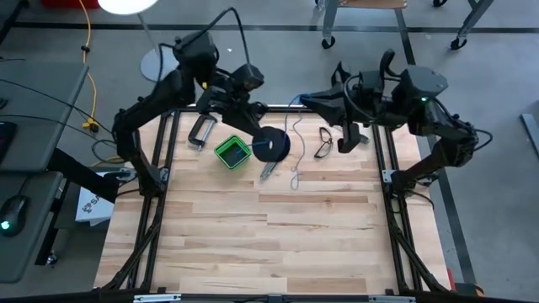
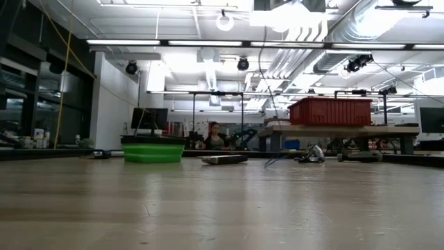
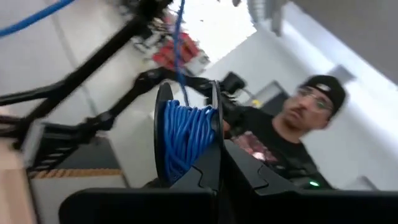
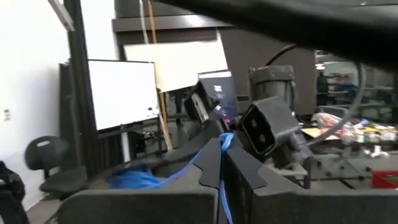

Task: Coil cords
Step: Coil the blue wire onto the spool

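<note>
Your left gripper (image 1: 268, 139) clamps the dark spool (image 1: 272, 145) at upper centre, beside the green box (image 1: 232, 152). Your right gripper (image 1: 305, 101) pinches the blue wire (image 4: 186, 167). Safety glasses (image 1: 324, 141), a metal clamp (image 1: 200, 132) lie close by.

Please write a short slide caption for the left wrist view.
Left gripper shut on the rim of the spool, wound with blue wire; a person in the background.

Blue wire (image 3: 186, 134), dark spool (image 1: 271, 145), green box (image 1: 232, 152)
</note>
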{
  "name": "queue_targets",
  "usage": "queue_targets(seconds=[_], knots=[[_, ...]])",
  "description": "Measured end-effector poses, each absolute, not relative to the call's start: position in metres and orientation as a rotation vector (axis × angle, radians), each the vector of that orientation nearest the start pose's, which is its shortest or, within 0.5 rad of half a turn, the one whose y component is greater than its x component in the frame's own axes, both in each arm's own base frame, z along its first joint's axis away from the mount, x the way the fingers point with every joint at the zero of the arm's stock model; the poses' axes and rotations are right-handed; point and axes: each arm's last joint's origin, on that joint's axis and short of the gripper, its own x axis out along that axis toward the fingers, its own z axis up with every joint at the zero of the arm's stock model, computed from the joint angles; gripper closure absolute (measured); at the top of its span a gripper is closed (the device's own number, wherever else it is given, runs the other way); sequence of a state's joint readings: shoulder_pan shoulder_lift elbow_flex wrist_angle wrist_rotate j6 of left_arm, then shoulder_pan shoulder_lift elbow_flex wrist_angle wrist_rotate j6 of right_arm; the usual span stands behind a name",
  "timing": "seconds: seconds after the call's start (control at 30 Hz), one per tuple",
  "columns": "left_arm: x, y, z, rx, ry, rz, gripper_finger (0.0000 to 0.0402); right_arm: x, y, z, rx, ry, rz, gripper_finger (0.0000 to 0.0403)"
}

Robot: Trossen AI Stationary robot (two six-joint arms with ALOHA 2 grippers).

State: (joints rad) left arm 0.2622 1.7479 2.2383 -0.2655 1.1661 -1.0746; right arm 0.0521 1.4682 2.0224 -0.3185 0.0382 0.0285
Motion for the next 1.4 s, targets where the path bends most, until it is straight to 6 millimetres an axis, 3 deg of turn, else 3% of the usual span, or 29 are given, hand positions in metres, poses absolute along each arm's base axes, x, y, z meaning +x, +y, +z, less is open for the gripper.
queue_targets(seconds=[0.2, 0.47, 1.07, 1.4], knots=[[0.35, 0.051, 0.554, -0.855, 0.249, -1.023, 0.04, 0.281, 0.01, 0.563, 0.069, -0.237, 0.103, 0.0403], [0.356, 0.053, 0.559, -0.804, 0.078, -1.078, 0.04, 0.294, 0.011, 0.555, 0.103, -0.208, 0.169, 0.0403], [0.326, 0.063, 0.595, -0.424, -0.396, -0.912, 0.04, 0.332, 0.014, 0.533, 0.195, -0.138, 0.228, 0.0403], [0.308, 0.08, 0.605, -0.327, -0.48, -0.824, 0.04, 0.33, 0.017, 0.534, 0.225, -0.137, 0.261, 0.0403]])
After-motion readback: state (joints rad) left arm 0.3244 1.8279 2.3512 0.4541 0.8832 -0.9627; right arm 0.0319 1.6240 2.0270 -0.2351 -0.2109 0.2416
